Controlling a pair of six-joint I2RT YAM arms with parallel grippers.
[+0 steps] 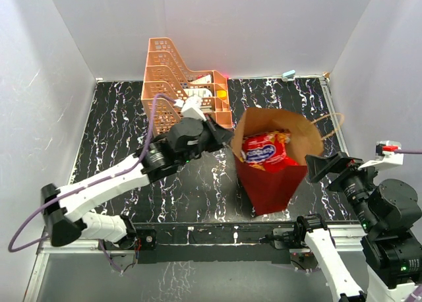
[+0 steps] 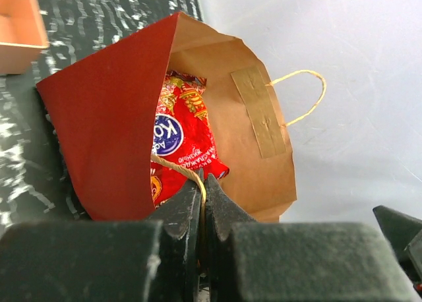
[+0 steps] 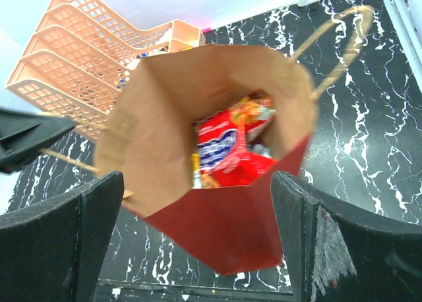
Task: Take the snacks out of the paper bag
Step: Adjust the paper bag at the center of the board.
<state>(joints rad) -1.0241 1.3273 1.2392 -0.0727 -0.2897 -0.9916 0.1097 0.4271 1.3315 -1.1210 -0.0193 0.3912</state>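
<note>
The paper bag (image 1: 277, 183) stands open on the table, dark red outside, brown inside. A large red snack bag with a blue oval logo (image 1: 265, 151) lies inside it, with smaller packets partly hidden under it. My left gripper (image 1: 226, 136) is at the bag's left rim, shut on the bag's thin cord handle (image 2: 177, 167). My right gripper (image 1: 316, 165) is open and empty, just right of the bag; in its wrist view its fingers (image 3: 336, 229) frame the bag (image 3: 224, 229) and the red snack bag (image 3: 227, 153).
An orange lattice tray rack (image 1: 178, 84) stands behind the bag at the back left. The bag's other cord handle (image 1: 333, 125) sticks out to the right. White walls enclose the table.
</note>
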